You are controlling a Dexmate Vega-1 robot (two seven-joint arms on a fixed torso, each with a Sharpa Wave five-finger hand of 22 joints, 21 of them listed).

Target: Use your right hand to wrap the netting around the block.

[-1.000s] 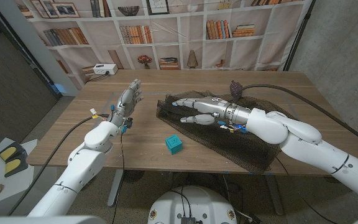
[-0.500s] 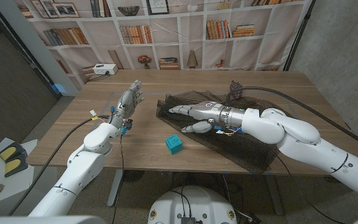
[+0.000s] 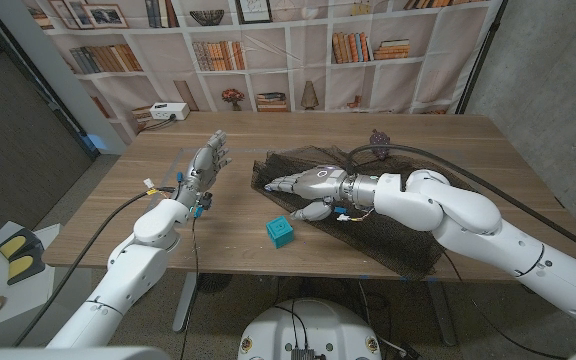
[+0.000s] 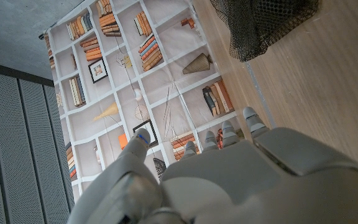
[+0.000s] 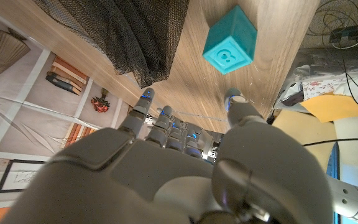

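The teal block (image 3: 279, 231) sits bare near the table (image 3: 168, 255) front edge, just beside the dark netting (image 3: 398, 245) heaped to its right. The right hand (image 3: 308, 190), fingers spread and empty, hovers over the net's left end; a shallow pinch might lift few strands, or drag the block off. The left hand (image 3: 206, 160) waits open, upright.
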